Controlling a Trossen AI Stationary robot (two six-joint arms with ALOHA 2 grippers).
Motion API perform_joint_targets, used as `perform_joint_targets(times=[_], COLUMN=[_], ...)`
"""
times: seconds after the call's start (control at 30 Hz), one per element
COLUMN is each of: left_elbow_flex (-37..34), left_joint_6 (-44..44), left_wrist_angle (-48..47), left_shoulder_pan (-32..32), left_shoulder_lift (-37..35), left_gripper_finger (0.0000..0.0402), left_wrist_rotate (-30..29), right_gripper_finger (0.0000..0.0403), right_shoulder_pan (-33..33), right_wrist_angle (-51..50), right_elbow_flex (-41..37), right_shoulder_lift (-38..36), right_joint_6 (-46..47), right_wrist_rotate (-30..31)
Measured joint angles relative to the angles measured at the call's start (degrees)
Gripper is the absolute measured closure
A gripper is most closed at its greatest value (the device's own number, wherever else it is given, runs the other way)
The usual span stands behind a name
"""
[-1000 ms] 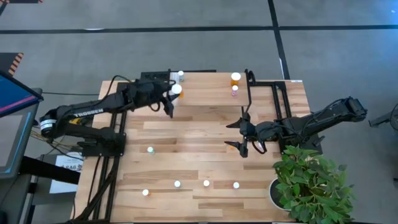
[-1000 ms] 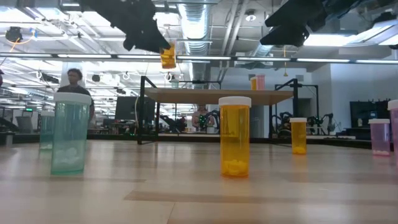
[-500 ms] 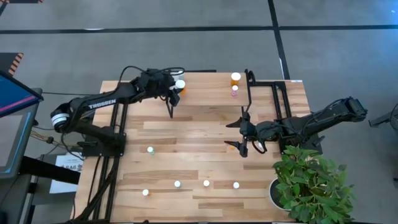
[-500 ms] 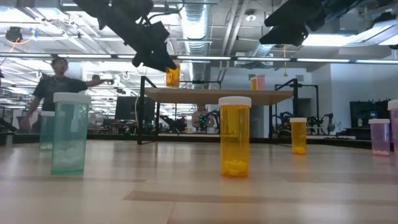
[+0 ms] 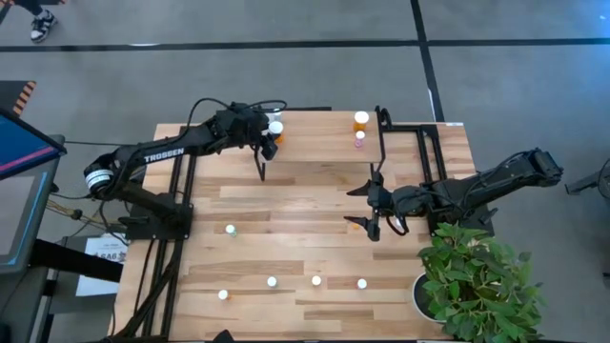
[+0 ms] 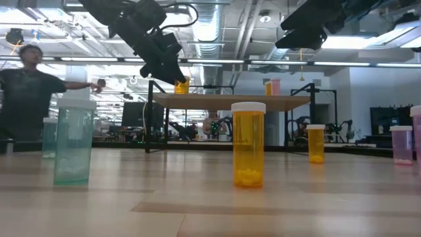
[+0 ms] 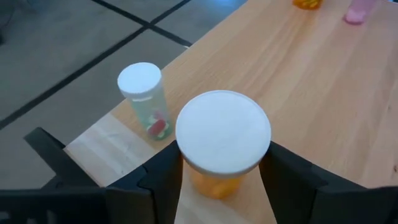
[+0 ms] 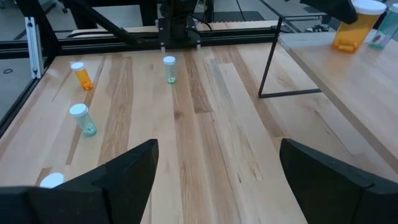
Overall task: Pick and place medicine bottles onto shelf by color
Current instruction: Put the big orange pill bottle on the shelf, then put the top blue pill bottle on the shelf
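Observation:
My left gripper (image 7: 221, 171) is shut on an orange medicine bottle (image 5: 274, 130) with a white cap, at the left end of the shelf (image 5: 319, 133). The shelf is a light-wood board on black legs. A green bottle (image 7: 146, 99) stands on the shelf corner beside it. An orange bottle (image 5: 361, 119) and a pink one (image 5: 359, 139) stand at the shelf's right end. My right gripper (image 5: 372, 217) hangs open over the middle of the table, with nothing between its fingers. My left gripper pinches the orange bottle's body (image 7: 214, 183) just under the white cap, one finger (image 7: 165, 180) on each side. The fingers come slanting down from the table's left. The bottle stands upright; its base (image 6: 181, 92) is at the shelf top, and I cannot tell whether it rests there.
Several bottles stand on the table: green ones (image 6: 72, 141) at the left, an orange one (image 6: 248, 145) in the middle, another orange (image 6: 316, 143) and a pink (image 6: 401, 145) at the right. A potted plant (image 5: 472, 276) sits at the near right corner. A person (image 6: 26, 99) moves in the room behind.
My left gripper has swung toward the table's far edge and sunk, carrying the orange bottle down from well above the shelf to the shelf top. The bottle has stayed upright. The person in the room behind has walked across.

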Motion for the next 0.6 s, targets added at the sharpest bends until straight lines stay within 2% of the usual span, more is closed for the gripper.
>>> perform_joint_targets(times=[0.3, 0.43, 0.6], left_elbow_flex=[1.29, 4.5, 11.38], left_joint_6=[-0.09, 0.0, 0.92], left_wrist_angle=[-1.13, -4.37, -13.22], left_shoulder_pan=[0.0, -0.29, -0.79], left_shoulder_lift=[-0.04, -0.09, -0.09], left_gripper_finger=[0.0157, 0.0146, 0.0143], left_wrist_rotate=[-0.05, 0.04, 2.58], right_gripper_finger=[0.0046, 0.0046, 0.0046], right_shoulder_pan=[0.0, 0.0, 0.0], right_wrist_angle=[0.02, 0.02, 0.04], right_elbow_flex=[0.0, 0.0, 0.0], right_shoulder_lift=[0.0, 0.0, 0.0], right_joint_6=[-0.02, -0.02, -0.04], right_wrist_rotate=[0.0, 0.0, -0.02])
